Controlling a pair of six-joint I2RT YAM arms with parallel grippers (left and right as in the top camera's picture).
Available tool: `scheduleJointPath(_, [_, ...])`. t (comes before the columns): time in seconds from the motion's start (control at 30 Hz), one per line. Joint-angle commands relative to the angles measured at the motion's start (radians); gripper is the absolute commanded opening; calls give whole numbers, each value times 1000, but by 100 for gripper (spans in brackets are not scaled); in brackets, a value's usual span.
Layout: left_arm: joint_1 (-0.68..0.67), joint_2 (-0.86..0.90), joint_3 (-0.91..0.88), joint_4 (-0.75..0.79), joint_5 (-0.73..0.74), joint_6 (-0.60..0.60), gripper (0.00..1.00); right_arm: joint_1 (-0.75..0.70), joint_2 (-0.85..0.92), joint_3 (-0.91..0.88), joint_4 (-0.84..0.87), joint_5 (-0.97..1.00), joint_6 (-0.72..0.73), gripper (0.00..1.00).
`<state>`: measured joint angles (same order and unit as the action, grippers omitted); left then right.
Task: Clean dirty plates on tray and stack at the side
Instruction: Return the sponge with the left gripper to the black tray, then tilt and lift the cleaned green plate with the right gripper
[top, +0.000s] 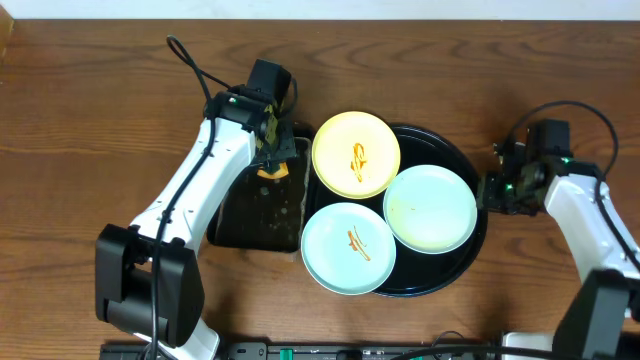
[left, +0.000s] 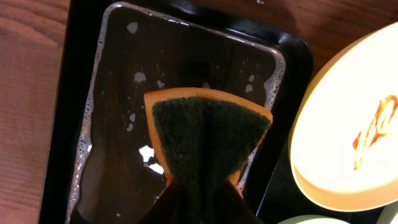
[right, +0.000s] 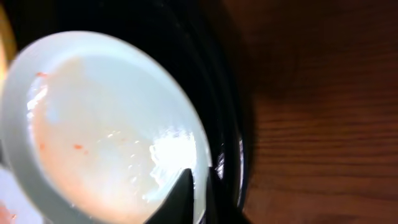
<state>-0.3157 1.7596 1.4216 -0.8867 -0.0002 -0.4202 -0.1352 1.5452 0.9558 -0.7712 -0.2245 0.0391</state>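
Note:
Three plates lie on the round black tray (top: 452, 270). The pale yellow plate (top: 355, 153) and the lower mint plate (top: 348, 247) each carry an orange sauce squiggle. The right mint plate (top: 430, 208) looks wet and smeared, with faint orange specks (right: 106, 124). My right gripper (top: 495, 190) is empty and just starting to open as it nears that plate's right rim. Over the rectangular pan, my left gripper (top: 272, 150) is shut on an orange sponge (left: 208, 134) with a dark green scrub face, pinching its near end (left: 199, 211).
The rectangular black pan (top: 250, 215) holds soapy water with foam along its walls (left: 124, 93) and sits just left of the tray. The yellow plate's edge (left: 348, 137) reaches close to the pan. Bare wooden table (top: 90, 110) surrounds everything.

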Motion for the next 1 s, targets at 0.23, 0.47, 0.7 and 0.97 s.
scheduleJointPath(0.23, [6, -21, -8, -6, -13, 1, 17, 6, -14, -9, -138, -83, -11, 22])
scheduleJointPath(0.47, [6, -20, -13, -14, -13, 1, 17, 8, -14, -65, -134, -97, 36, 24])
scheduleJointPath(0.7, [6, -20, -13, -15, -13, 1, 17, 40, -14, -135, -90, -108, 88, 18])
scheduleJointPath(0.97, [6, -20, -13, -19, -12, 1, 17, 51, -14, -149, -84, -64, 173, 26])
